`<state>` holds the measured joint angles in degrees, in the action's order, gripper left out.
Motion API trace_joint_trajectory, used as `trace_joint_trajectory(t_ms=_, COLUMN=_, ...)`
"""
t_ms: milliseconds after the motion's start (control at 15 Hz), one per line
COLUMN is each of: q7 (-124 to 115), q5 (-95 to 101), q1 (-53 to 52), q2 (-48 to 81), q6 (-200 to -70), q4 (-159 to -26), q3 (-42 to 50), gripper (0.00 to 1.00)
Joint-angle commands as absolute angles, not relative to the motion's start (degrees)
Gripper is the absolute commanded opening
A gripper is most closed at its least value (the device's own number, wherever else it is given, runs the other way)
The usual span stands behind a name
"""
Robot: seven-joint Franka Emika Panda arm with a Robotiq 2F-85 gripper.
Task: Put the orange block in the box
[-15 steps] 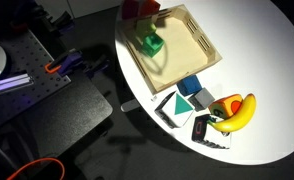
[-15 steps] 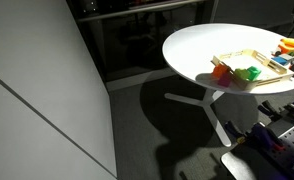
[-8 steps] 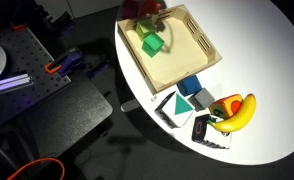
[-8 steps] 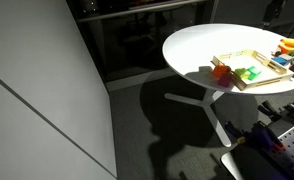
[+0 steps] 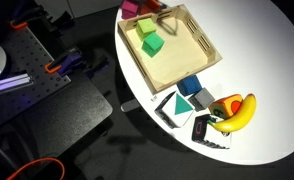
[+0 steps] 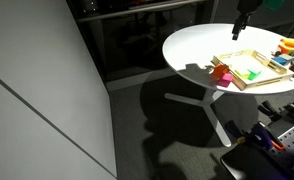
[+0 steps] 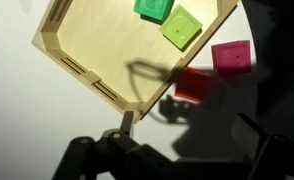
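Currently the orange block (image 7: pixel 194 85) is seen on the table (image 7: pixel 27 100), just outside the box (image 7: pixel 97 40) and near a pink block (image 7: pixel 227 57). The claw (image 7: pixel 177 155) is spread wide, and nothing is gripped.

box (image 7: pixel 107 40) floor mostly bare, green cubes (image 7: pixel 182 27) in one corner, pink block (image 7: pixel 230 57) just beside orange block (image 7: pixel 194 85)

Pretty sure this is a robotics lab: perforated metal breadboard (image 5: pixel 32 50), loose orange cable (image 5: pixel 32 167) on the dark floor, and a round white table (image 5: pixel 257 50) with a toy banana (image 5: pixel 239 110) prop.
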<state>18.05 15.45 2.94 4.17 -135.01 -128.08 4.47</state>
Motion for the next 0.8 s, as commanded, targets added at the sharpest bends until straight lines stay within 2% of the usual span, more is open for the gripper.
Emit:
trace_joint_trajectory(t_ms=0, q7=20.64, q5=11.13, q1=3.38, q2=9.60, q6=-137.55, q4=-124.77, q3=3.12, gripper=1.00)
trace_joint_trajectory(t_ms=400, q7=26.71, q5=2.85, q1=4.85, q2=15.69, q6=-138.18, q4=-122.69, q3=0.65, gripper=1.00)
trace_joint_trajectory(t_ms=733, q7=21.35, q5=8.39, q1=3.66, q2=19.93, q6=-140.04, q4=-121.07, q3=2.26, gripper=1.00)
